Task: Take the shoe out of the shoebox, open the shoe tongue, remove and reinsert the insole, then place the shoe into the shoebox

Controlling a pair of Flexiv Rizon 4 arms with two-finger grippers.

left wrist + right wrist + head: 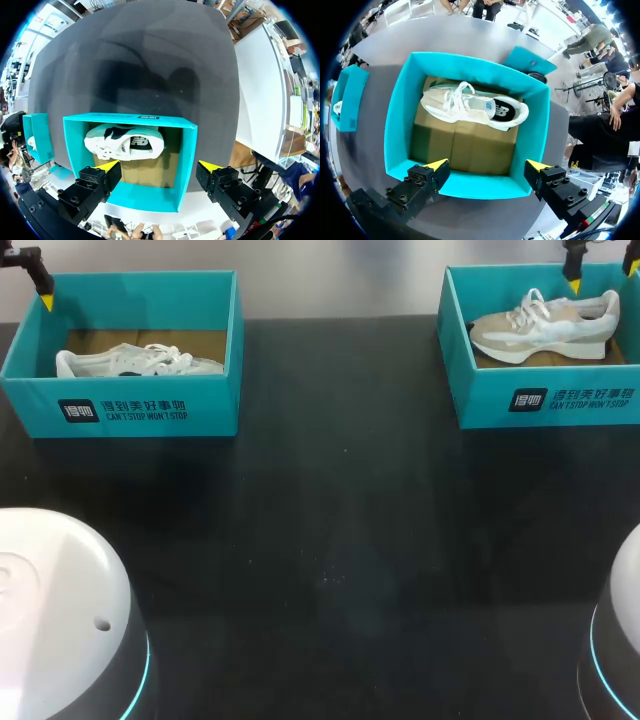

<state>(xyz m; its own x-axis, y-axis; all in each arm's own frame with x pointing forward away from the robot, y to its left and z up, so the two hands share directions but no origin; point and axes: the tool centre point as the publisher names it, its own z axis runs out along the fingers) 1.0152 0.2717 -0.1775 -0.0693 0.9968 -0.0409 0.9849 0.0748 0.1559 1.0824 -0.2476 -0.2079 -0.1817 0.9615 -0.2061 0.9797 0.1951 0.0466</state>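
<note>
Two open teal shoeboxes stand at the far edge of the black table. The left shoebox (pixel 130 405) holds a white shoe (pixel 135 362) with a dark patch (pixel 125 142), lying on its side. In the right shoebox (pixel 545 395) a beige and white laced shoe (pixel 545 325) rests on brown cardboard (pixel 475 107). My left gripper (pixel 159 166) hangs open above the far wall of the left shoebox (pixel 187 160), touching nothing. Over the near side of the right shoebox (pixel 397 125), my right gripper (pixel 487 165) is open and holds nothing; the shoe lies ahead of its fingers.
The black tabletop (pixel 330 540) stretches between and in front of the boxes. The white bases of my arms (pixel 50 620) fill the near corners. A flat teal piece (pixel 530 62) lies on the table just outside the right shoebox.
</note>
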